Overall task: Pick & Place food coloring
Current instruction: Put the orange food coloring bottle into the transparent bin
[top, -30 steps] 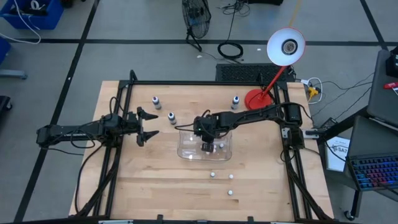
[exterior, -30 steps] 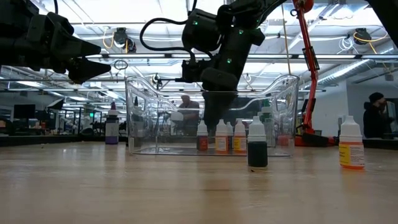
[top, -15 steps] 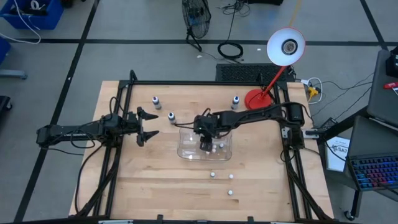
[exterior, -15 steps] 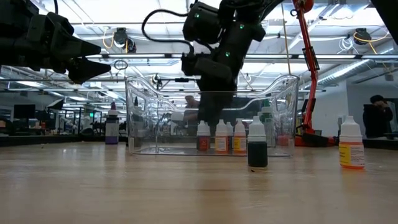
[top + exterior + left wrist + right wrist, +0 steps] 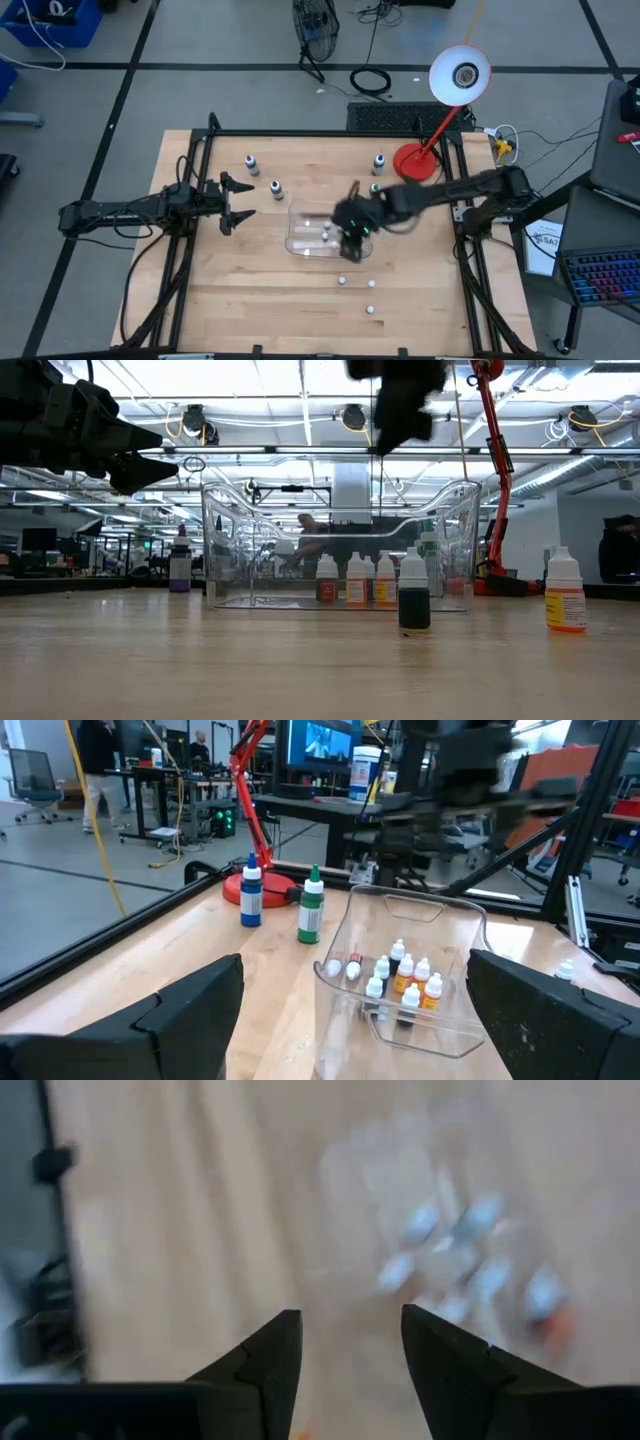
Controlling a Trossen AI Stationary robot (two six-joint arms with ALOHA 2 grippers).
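Several small food coloring bottles (image 5: 326, 233) with white caps stand upright in a clear plastic tray (image 5: 300, 244) at mid table; they also show in the low view (image 5: 355, 580) and the left wrist view (image 5: 400, 975). More bottles stand loose on the table: one dark (image 5: 413, 595), one orange (image 5: 565, 593), one purple (image 5: 180, 565). My right gripper (image 5: 353, 240) is part open and empty, high above the tray's near right part (image 5: 392, 430), (image 5: 350, 1320). My left gripper (image 5: 238, 203) is open and empty, left of the tray.
A blue bottle (image 5: 250, 895) and a green one (image 5: 311, 905) stand beyond the tray's far side. Three loose bottles (image 5: 343, 281) stand near the front of the table. A red desk lamp (image 5: 412, 158) stands at the far right corner. Black frame rails run along both table sides.
My right gripper has risen out of the tray, well clear of its rim, and gone a little toward the table's right and near edges. The bottles in the tray stay where they were. My left arm has kept still.
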